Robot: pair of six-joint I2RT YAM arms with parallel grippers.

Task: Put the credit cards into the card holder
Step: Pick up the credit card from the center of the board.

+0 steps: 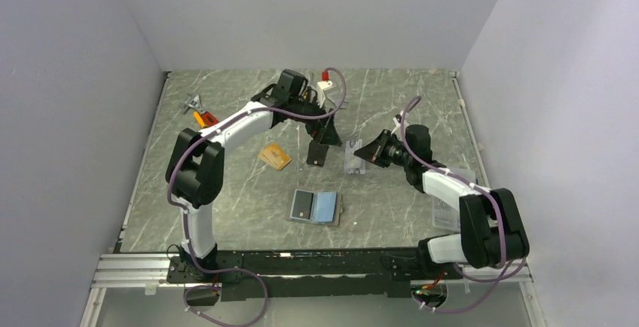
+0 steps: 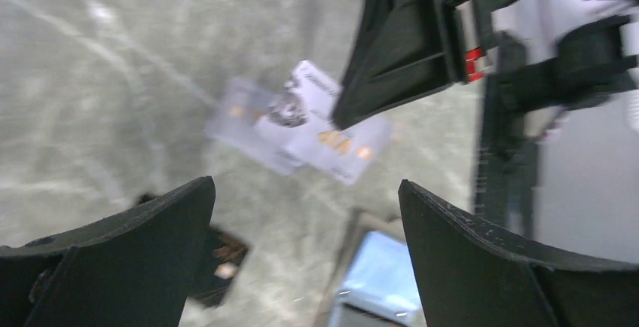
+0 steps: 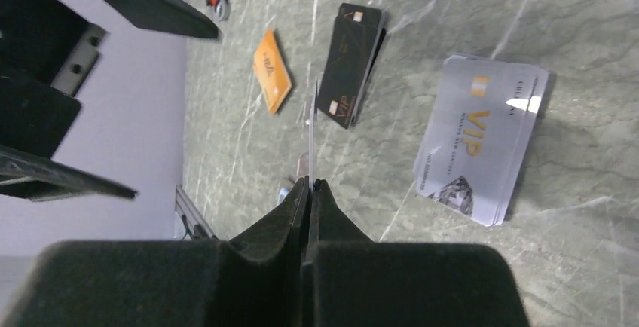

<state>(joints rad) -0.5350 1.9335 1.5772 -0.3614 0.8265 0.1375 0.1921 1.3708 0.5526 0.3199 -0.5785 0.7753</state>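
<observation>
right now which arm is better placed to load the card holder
Right: its jaws are shut on a thin card, held edge-on. The left jaws are open and empty over the black cards. The card holder lies open.

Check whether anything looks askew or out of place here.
The silver-grey cards lie in a loosely fanned pile, edges misaligned; the black cards beside them overlap unevenly too. The right gripper pinches a thin card edge-on. Nothing looks damaged or spilled.

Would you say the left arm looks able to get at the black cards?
Probably yes: the left end effector hangs open over the black cards, which lie uncovered, and the right end effector, gripping a card, is off to one side.
</observation>
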